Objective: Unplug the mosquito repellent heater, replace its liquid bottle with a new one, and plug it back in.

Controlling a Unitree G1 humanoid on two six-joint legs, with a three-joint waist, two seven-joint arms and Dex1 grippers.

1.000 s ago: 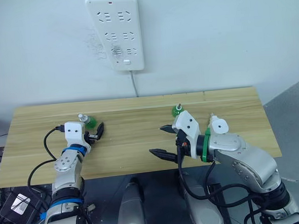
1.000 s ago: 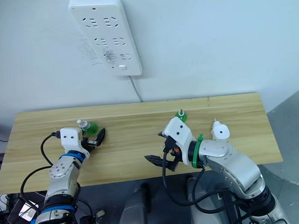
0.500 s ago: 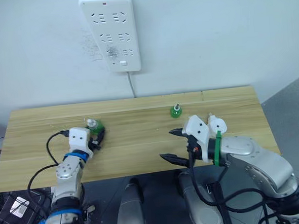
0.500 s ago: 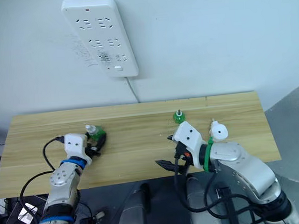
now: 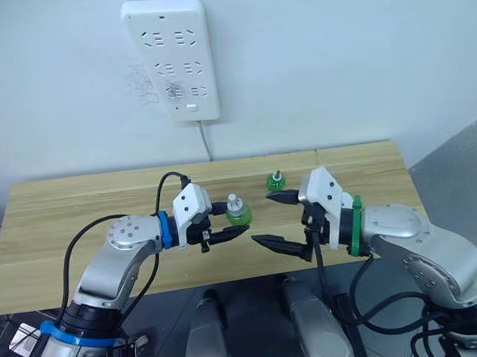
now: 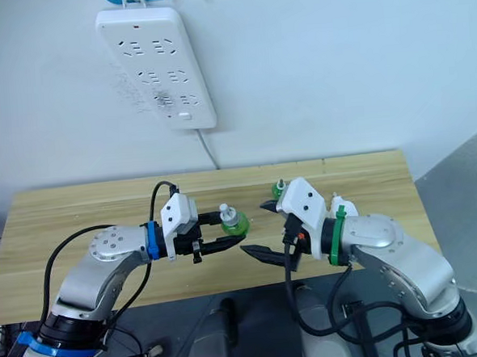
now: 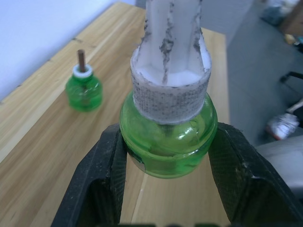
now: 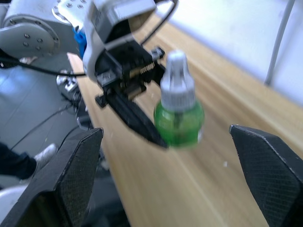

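I have the new one [image 5: 237,212] pinched by its green body between my left gripper [image 5: 229,229] fingers, white cap up, held over the front of the wooden table [image 5: 78,204]. My right gripper [image 5: 275,221] faces it with jaws spread wide, empty. The capless liquid bottle [image 5: 275,180] stands behind — near the table's back edge, to the right of the wall power strip [image 5: 173,56].

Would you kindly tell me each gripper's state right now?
Left gripper: shut on the capped green bottle.
Right gripper: open, holding nothing.
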